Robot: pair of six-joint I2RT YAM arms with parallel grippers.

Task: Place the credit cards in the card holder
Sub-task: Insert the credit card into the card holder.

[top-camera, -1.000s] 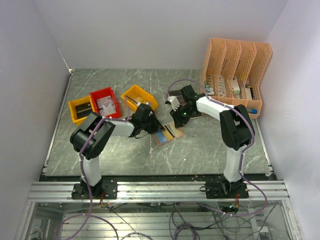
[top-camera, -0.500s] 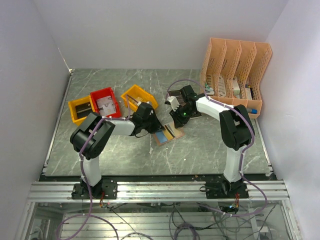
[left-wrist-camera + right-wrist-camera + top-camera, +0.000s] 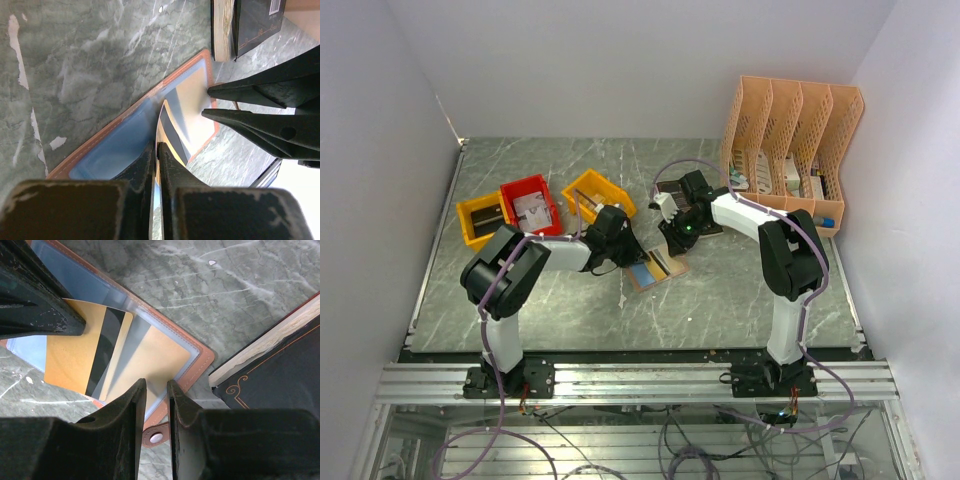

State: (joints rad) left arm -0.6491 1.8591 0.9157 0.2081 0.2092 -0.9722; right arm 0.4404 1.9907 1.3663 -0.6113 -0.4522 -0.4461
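While the desk [image 3: 740, 290] bears the open card holder [image 3: 170, 347] between both pairs of fingers, the right fingers [image 3: 670, 245], barely apart, meet its snap-side edge, grip unclear. The left fingers [image 3: 155, 149] clamp the orange-gold card [image 3: 70, 362], its far end at a clear pocket's mouth.

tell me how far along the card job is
Done: a blue card sits in one pocket of the open card holder. In hand: the left jaws grip the orange card, its end entering the other pocket, while the right jaws are part open at the holder's edge. Left: push it fully in.
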